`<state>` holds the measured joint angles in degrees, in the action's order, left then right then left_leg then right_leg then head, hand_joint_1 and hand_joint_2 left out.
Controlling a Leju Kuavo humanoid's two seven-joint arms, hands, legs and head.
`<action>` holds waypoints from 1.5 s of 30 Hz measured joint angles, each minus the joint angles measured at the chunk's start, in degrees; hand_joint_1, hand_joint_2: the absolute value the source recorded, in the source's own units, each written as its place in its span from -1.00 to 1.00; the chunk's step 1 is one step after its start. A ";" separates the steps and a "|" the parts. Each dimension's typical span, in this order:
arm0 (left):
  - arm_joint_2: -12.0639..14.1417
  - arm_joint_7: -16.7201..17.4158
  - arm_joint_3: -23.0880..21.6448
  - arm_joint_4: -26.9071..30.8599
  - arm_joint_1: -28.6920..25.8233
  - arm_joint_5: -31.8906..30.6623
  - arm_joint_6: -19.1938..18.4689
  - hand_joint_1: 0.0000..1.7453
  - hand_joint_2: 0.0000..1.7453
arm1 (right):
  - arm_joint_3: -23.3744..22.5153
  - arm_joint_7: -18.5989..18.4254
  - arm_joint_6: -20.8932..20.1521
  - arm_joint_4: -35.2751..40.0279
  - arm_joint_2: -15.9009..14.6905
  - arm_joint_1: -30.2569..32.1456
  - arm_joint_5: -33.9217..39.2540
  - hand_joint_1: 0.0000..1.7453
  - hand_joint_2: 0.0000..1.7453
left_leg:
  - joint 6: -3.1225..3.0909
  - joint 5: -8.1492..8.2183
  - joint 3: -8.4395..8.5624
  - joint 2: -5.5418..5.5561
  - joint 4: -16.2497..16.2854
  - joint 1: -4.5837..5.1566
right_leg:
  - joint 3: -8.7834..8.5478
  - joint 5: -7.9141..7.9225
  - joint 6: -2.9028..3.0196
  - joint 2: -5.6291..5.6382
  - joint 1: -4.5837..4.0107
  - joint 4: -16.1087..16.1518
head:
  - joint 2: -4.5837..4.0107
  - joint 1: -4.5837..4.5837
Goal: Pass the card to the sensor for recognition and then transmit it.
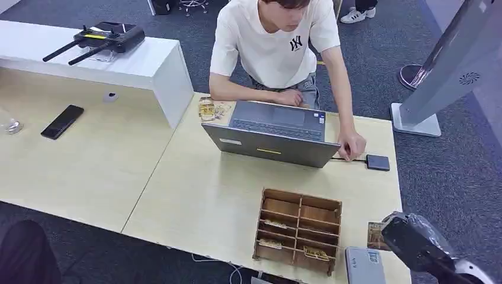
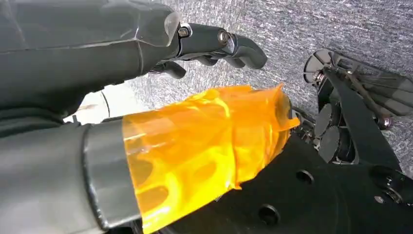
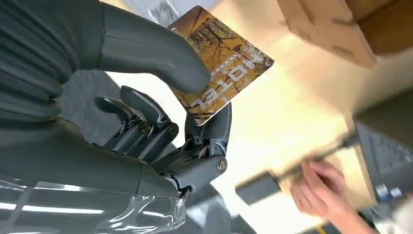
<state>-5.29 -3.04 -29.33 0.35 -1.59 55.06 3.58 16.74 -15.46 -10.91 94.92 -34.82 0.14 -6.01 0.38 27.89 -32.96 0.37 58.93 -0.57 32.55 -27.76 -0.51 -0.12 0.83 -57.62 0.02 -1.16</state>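
I have the hotel card pinched in my right hand, thumb pressed on its printed face and a finger backing it from underneath, the other fingers curled in below. In the head view that hand sits at the near right corner of the bench, and a corner of the card pokes out on the side toward the wooden card organizer.

What matters for the next move is where the sensor lies from the card. The small dark card reader rests flat on the bench beyond my hand, further from me and a little to the left, just right of the laptop. A person's hand rests right beside it, on the cable side, so my approach should probably come in from the open right side. The card is tilted rather than flat; I judge it needs levelling so its face meets the reader's top.

My right hand is clearly the nearer one. My left hand hangs low over the carpet with nothing in it, fingers loosely curled away from the thumb, which wears an orange wrap. A grey device lies at the bench's near edge, just left of my right hand.
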 joint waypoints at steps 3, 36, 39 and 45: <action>0.04 0.13 0.00 0.00 0.01 0.33 -0.07 -1.00 -1.00 | 0.57 -1.29 -0.04 0.00 -0.50 0.58 3.22 1.00 1.00 | 0.00 0.00 0.01 0.00 0.00 0.00 | 0.00 0.00 0.00 0.01 0.00 0.00 | 0.00 -0.02; 0.57 1.16 1.33 0.00 0.06 -0.26 -0.76 -1.00 -1.00 | 5.31 -4.37 1.20 -0.96 -4.68 2.20 10.94 1.00 1.00 | -0.01 0.01 -0.01 0.00 0.00 0.00 | 0.00 0.00 0.00 0.00 0.00 0.00 | 0.00 -0.02; 0.59 1.22 1.46 0.00 0.08 -0.57 -0.79 -1.00 -1.00 | 5.95 -4.61 1.05 -1.33 -4.81 2.18 11.36 1.00 1.00 | -0.02 0.01 -0.01 0.00 0.00 0.00 | 0.00 0.00 0.00 0.00 0.00 0.00 | 0.00 0.00; 0.61 1.25 1.70 0.00 0.11 -0.90 -0.81 -1.00 -1.00 | 6.99 -4.61 1.05 -2.14 -4.81 2.16 11.54 1.00 1.00 | -0.03 0.02 -0.01 0.00 0.00 0.00 | 0.00 0.00 0.00 0.00 0.00 0.00 | 0.00 0.00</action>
<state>-4.68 -1.79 -27.63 0.35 -1.49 54.16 2.78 23.74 -20.06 -9.86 92.78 -39.63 2.29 5.53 0.36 27.91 -32.97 0.37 58.93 -0.58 32.55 -27.76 -0.52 -0.12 0.83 -57.62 0.02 -1.16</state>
